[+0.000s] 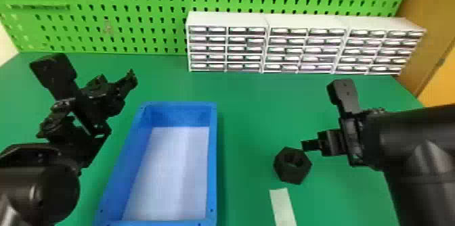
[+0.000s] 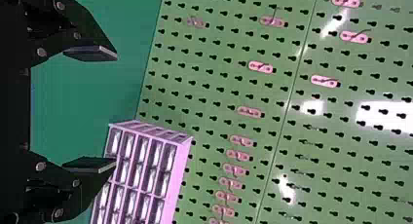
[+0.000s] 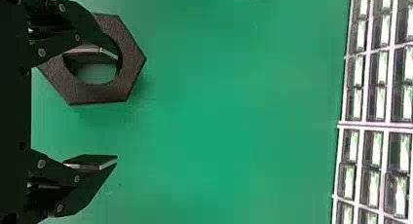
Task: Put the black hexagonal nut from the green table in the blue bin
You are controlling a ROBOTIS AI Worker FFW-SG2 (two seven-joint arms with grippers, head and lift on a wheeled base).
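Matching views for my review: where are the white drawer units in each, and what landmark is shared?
Head view: white drawer units, upper right, on the green table before the pegboard.
Left wrist view: beyond the left gripper, before the pegboard.
Right wrist view: across the table from the right gripper.
Shared landmark: the table.

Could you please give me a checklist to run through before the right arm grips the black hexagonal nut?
1. Black hexagonal nut lying flat on the green table: ok.
2. Black two-fingered right gripper open: ok.
3. Whole nut between its fingers: not ok; one finger overlaps the hole.
4. Fingertips low enough to grip: cannot tell.
5. Blue rectangular bin open-topped, left of the nut: ok.
6. Black left gripper away from the nut, beyond the bin: ok.
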